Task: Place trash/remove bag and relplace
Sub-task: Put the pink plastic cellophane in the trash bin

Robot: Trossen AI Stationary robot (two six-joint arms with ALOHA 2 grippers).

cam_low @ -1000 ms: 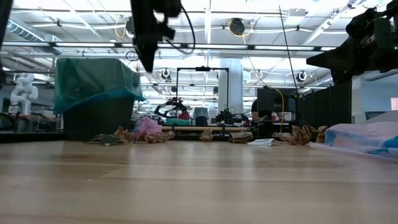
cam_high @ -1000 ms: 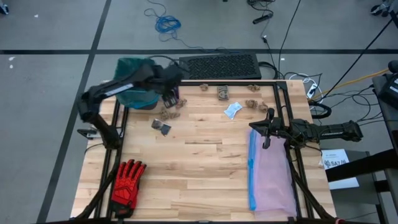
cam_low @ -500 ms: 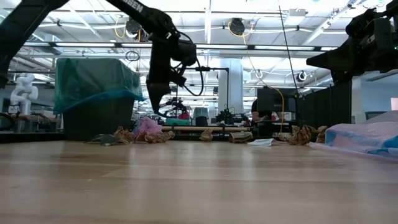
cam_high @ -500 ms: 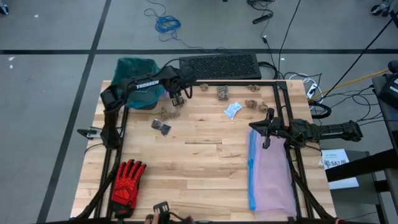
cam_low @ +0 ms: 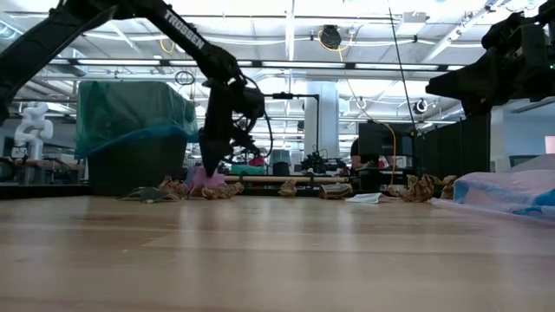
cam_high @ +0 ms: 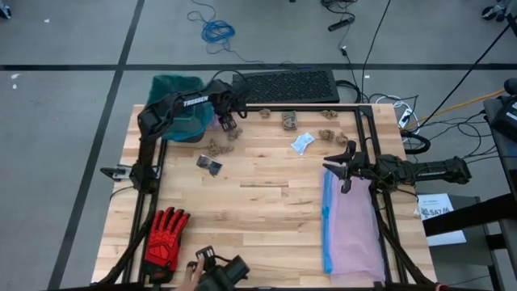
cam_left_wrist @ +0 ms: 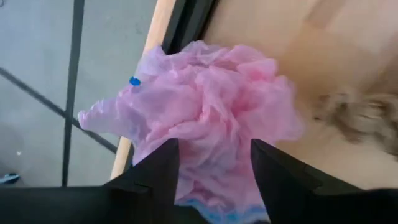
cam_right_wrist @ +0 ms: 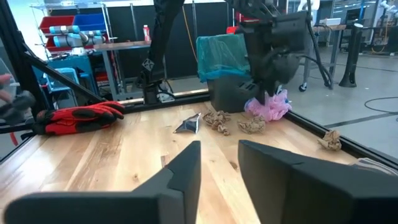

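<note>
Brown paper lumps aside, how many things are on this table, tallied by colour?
Teal-green bin bag: 1
Pink piece: 1
Pale blue scrap: 1
Dark scrap: 1
Red-and-black glove: 1
Lilac bag: 1
Total: 6

light: bright, even | source: overhead ceiling lamps | blur: left wrist view soft
</note>
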